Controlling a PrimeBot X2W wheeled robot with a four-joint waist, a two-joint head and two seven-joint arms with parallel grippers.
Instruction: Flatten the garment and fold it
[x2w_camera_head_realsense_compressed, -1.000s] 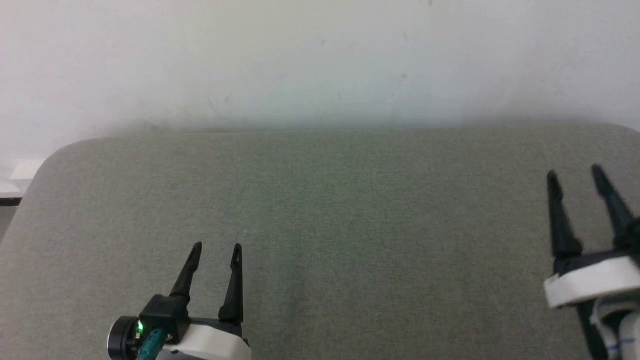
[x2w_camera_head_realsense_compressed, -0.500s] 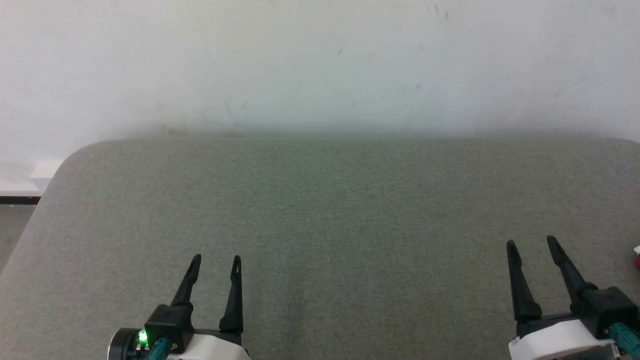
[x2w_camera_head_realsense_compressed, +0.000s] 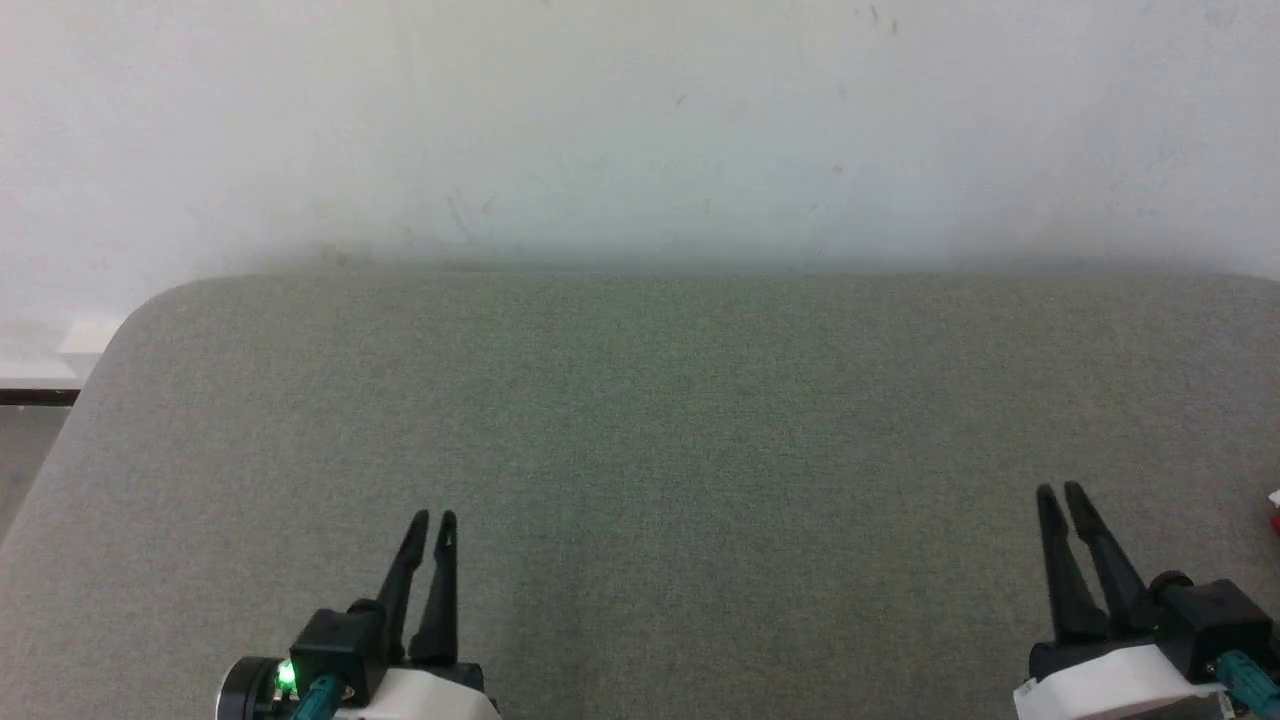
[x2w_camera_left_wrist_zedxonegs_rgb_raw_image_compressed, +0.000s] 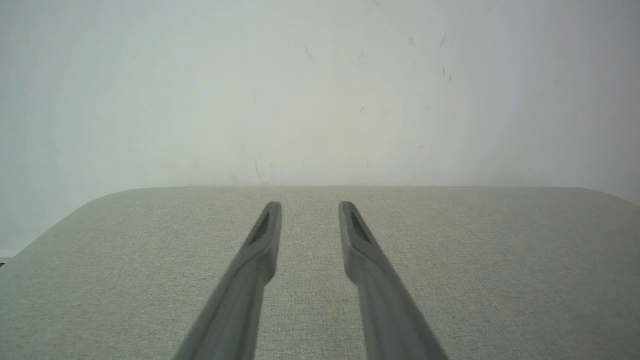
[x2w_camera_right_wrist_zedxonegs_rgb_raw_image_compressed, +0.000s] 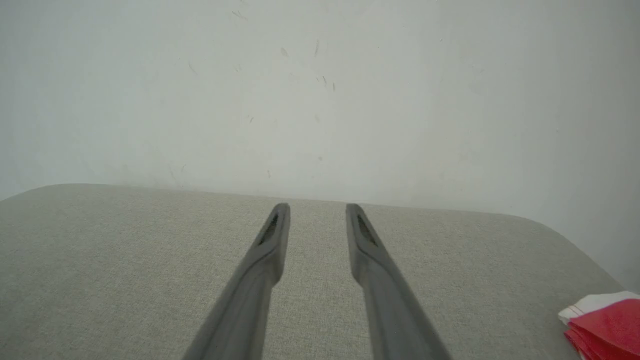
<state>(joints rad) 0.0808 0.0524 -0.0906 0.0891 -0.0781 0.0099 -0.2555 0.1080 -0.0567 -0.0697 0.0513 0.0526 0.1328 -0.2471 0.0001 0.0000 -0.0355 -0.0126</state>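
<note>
Head view is showing the left gripper (x2w_camera_head_realsense_compressed: 432, 518) and right gripper (x2w_camera_head_realsense_compressed: 1060, 490) idling empty over the pad (x2w_camera_head_realsense_compressed: 640, 380); left wrist view is showing fingers (x2w_camera_left_wrist_zedxonegs_rgb_raw_image_compressed: 265, 235) narrowly parted; right wrist view, likewise parted, is placing the garment (x2w_camera_right_wrist_zedxonegs_rgb_raw_image_compressed: 610, 327), seemingly layered, at the pad's right edge, suggesting only fold-checking is pending.

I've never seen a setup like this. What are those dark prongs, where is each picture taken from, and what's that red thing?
It is a two-armed robot at a grey padded table by a white wall. One picture looks down from its head: the left gripper shows at lower left, the right gripper at lower right. The prongs are each gripper's two fingers. The other two pictures come from wrist cameras looking along those fingers. Both grippers are slightly open and hold nothing. The red and white cloth near the table's right edge is the garment, lying apart from both.
</note>
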